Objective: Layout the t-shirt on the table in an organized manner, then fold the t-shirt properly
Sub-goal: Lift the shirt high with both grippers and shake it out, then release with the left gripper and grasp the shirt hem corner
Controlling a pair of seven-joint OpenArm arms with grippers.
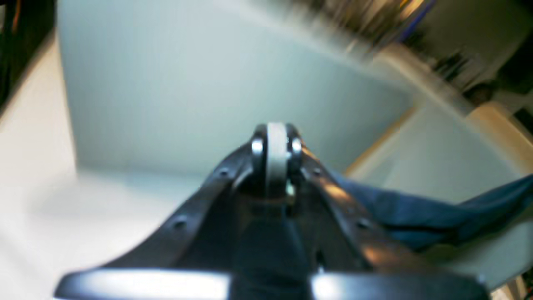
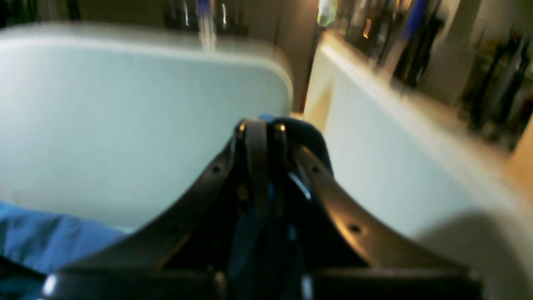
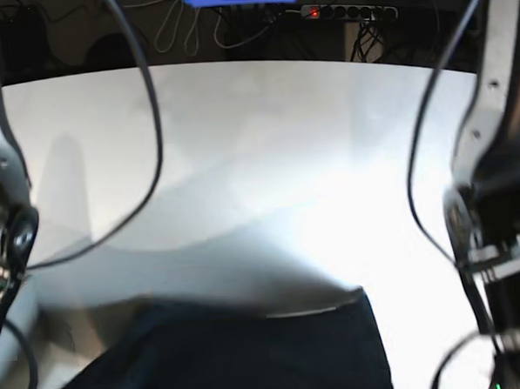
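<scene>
The dark navy t-shirt [image 3: 233, 353] hangs at the bottom of the base view, raised above the white table [image 3: 257, 142], its upper edge pulled straight. Neither gripper shows in that view. In the left wrist view my left gripper [image 1: 277, 141] is shut, and the t-shirt [image 1: 416, 212] stretches away from its right side, off the table [image 1: 208, 83]. My right gripper [image 2: 260, 129] is shut on the t-shirt: dark cloth fills the jaws and bulges past the tips [image 2: 306, 133]. More blue cloth [image 2: 50, 237] lies at the lower left over the table [image 2: 104, 125].
A second pale surface [image 2: 395, 158] stands beyond a gap at the table's rounded corner. A power strip [image 3: 346, 12] and cables lie behind the far edge. Both arms [image 3: 5, 234] [image 3: 496, 199] flank the table, with cables looping over it.
</scene>
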